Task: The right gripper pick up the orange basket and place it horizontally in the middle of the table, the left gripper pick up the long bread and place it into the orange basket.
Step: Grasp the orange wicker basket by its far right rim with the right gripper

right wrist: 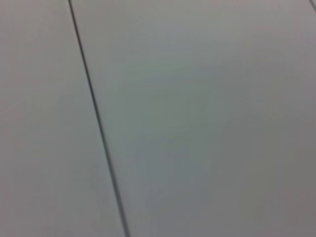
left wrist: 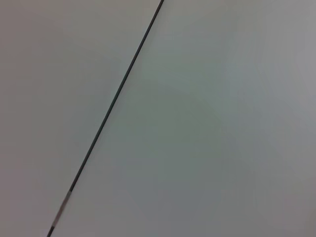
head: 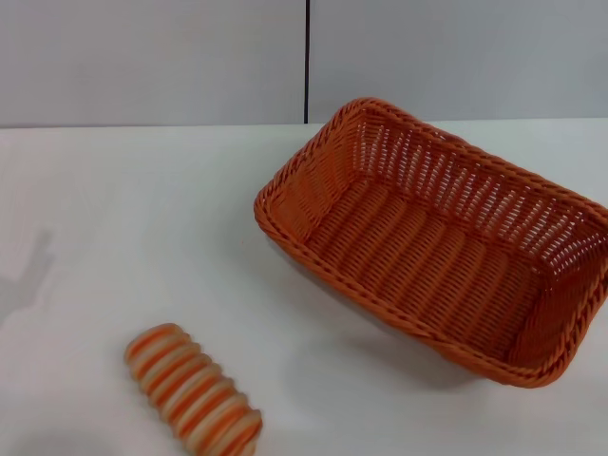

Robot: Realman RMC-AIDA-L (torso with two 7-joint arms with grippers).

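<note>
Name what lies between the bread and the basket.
Nothing: in the head view, only bare table separates the bread from the basket.

wall point(head: 152, 57): pale grey panels | seam point(head: 307, 57): dark, vertical

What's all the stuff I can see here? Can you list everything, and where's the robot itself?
orange basket: one, orange wicker, empty, right half of the table, set at an angle.
long bread: one, orange and cream stripes, near-left part of the table, outside the basket.
table: one, white, under both.
wall: pale grey panels with a dark vertical seam, behind the table; both wrist views show only this.
robot's pincers: none in view, left or right.
</note>
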